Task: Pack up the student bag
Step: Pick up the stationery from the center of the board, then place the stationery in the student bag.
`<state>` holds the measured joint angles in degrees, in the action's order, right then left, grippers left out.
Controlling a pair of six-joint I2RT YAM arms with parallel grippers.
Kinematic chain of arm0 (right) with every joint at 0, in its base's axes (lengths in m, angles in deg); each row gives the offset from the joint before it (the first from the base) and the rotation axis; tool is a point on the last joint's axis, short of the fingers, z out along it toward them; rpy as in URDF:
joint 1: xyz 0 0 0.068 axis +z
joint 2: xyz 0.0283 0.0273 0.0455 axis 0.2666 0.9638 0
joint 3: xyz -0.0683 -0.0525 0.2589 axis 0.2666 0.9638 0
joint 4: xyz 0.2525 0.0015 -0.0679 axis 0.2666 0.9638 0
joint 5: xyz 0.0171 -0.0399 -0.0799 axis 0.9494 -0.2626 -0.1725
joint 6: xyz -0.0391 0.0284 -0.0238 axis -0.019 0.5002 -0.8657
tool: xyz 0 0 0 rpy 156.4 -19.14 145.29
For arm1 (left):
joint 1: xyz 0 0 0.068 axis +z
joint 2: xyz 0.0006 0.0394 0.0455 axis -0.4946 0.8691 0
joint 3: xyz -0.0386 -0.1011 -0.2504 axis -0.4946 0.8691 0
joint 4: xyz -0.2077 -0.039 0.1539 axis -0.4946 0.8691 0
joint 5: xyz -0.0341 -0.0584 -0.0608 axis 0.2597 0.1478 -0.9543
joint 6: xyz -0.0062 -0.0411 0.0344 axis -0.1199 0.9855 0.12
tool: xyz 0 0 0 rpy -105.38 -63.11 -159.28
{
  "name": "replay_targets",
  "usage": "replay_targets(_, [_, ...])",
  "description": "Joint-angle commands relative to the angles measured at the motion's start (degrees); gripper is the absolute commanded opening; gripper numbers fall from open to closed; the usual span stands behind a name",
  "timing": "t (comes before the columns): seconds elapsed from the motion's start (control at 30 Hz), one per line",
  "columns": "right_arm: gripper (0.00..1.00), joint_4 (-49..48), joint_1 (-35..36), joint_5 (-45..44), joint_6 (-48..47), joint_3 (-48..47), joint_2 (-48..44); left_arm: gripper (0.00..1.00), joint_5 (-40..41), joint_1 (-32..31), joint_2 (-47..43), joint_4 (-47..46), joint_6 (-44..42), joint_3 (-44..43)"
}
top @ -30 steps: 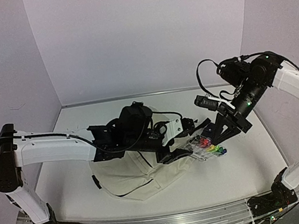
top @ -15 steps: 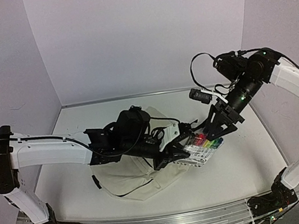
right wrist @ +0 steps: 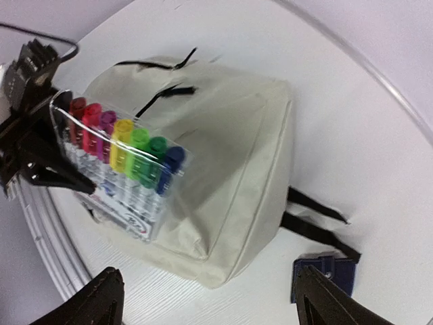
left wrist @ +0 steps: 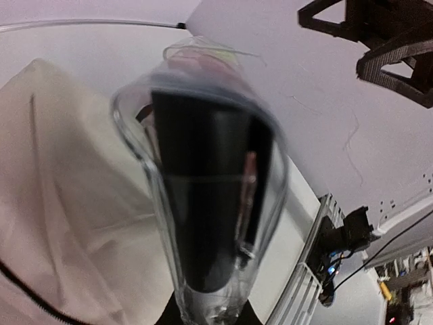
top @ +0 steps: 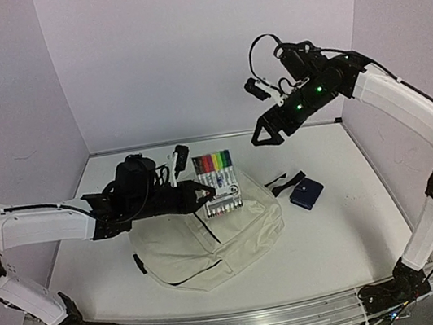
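We find a handover just completed. A second ago the right gripper [top: 266, 133] had the marker pack [top: 218, 183] high over the table [top: 351, 232], at about 3 o'clock of the student bag [top: 213, 245]. It has since let go and withdrawn, high and toward 1 o'clock, its jaws spread wide with nothing between them.

The left gripper [top: 201, 191], reaching in from 9 o'clock, is now clamped on the pack's near edge and carries it alone, lifted clear above the bag's far half, coloured caps upward.

The student bag lies flat on the table at the centre of the workspace, straps trailing toward 3 o'clock, where a navy pouch [top: 306, 194] rests just beside them. We cannot tell from these views whether its zip stands open.

In our judgement, packing has not begun: the pack is merely staged over the bag, and an opening must be found or made before insertion.
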<state>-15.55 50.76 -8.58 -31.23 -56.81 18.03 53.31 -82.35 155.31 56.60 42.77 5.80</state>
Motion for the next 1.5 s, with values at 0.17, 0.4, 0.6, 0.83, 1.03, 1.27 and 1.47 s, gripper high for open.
replay_targets(0.17, [0.88,-5.9,2.7,-2.7,5.7,-4.1,6.9,0.0,10.0,0.8,-18.5,-10.8,28.3,20.7])
replay_targets(0.4, [0.9,-6.1,2.9,-1.1,6.8,-2.6,9.7,0.0,11.8,0.7,-29.1,-4.3,32.7,29.5])
replay_targets(0.6, [0.93,-6.1,2.9,1.2,7.9,-2.4,11.4,0.0,12.4,0.7,-32.0,-0.6,34.3,32.2])
replay_targets(0.83, [0.97,-6.0,1.9,3.2,9.0,-1.9,12.6,0.0,12.5,0.8,-24.4,-5.1,36.2,31.8])
replay_targets(1.03, [0.98,-6.0,-1.0,6.6,10.0,-0.6,13.5,0.0,11.0,1.1,-18.4,-14.9,34.5,30.8])
replay_targets(1.27, [0.98,-6.0,-4.6,11.4,10.0,2.0,15.2,0.0,5.0,2.3,-11.2,-21.4,35.5,28.2])
replay_targets(1.47, [0.98,-5.9,-4.8,11.8,9.8,3.9,15.3,0.0,-1.2,5.1,-7.0,-28.6,38.2,27.7])
